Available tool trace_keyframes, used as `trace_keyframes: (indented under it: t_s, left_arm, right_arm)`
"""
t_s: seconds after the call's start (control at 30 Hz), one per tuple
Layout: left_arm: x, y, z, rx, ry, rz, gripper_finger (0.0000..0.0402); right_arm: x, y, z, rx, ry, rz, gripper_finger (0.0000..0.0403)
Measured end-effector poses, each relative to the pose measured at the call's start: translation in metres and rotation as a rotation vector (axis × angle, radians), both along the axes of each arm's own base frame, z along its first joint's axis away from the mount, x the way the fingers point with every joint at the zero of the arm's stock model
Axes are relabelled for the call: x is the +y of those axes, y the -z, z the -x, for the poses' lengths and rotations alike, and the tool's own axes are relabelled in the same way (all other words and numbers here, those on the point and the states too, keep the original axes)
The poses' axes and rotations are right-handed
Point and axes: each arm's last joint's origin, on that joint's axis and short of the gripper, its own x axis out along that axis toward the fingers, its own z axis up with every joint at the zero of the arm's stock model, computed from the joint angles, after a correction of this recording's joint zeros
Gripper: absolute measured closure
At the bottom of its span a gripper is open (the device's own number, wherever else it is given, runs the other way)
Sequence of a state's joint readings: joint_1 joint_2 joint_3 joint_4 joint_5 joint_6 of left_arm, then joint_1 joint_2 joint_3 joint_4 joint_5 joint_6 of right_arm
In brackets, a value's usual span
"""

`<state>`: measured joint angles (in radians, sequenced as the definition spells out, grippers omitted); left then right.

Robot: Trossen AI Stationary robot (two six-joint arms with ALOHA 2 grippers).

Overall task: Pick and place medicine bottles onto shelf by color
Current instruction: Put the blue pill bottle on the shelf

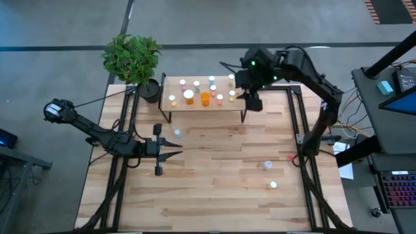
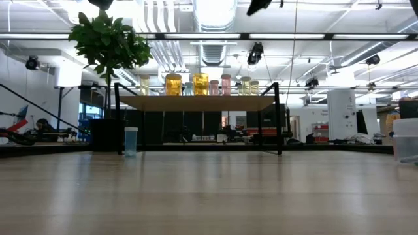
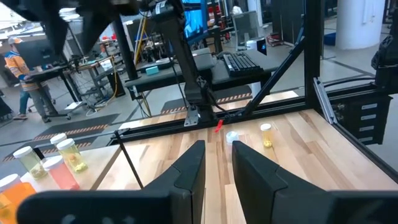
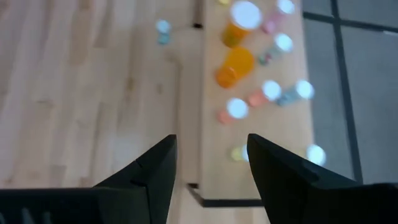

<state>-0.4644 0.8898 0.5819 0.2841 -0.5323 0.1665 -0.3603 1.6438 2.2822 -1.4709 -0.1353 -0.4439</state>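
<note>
Medicine bottles [image 1: 205, 97] stand mostly on the shelf [image 1: 200, 105], below the right gripper [image 4: 208, 163], which hovers spread and empty above the shelf's right end. The left gripper [image 3: 217, 163], jaws a little apart and empty, hovers well above the table [image 1: 214, 188]. Only the high view shows three bottles [image 1: 177, 133] on the table, while the low view shows one blue bottle [image 2: 130, 140] beside the shelf leg.

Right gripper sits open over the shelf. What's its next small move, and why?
Probably swing the open, empty right gripper away from the small light-wood shelf toward the nearest pale-capped medicine bottle on the large wooden table. It holds nothing, and that bottle stands unshelved on its side.
</note>
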Motion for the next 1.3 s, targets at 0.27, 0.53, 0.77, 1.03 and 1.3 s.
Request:
trace_keyframes:
  t_s: [0.27, 0.53, 0.77, 1.03, 1.3]
  left_arm:
    - [0.000, 0.000, 0.000, 0.000, 0.000, 0.001, 0.0339]
    - [0.000, 0.000, 0.000, 0.002, 0.000, 0.001, 0.0339]
    - [0.000, 0.000, 0.000, 0.002, 0.000, 0.001, 0.0339]
    - [0.000, 0.000, 0.000, -0.003, -0.001, 0.044, 0.0339]
    - [0.000, 0.000, 0.000, -0.008, -0.003, 0.134, 0.0339]
  right_arm:
    - [0.049, 0.002, -0.010, 0.018, -0.115, -0.043, 0.0216]
    - [0.092, 0.024, -0.017, 0.103, -0.192, -0.100, 0.0216]
    - [0.122, 0.050, -0.020, 0.076, -0.252, -0.115, 0.0216]
    - [0.148, 0.092, -0.014, -0.070, -0.324, -0.125, 0.0216]
    - [0.152, 0.142, -0.007, -0.184, -0.339, -0.130, 0.0216]
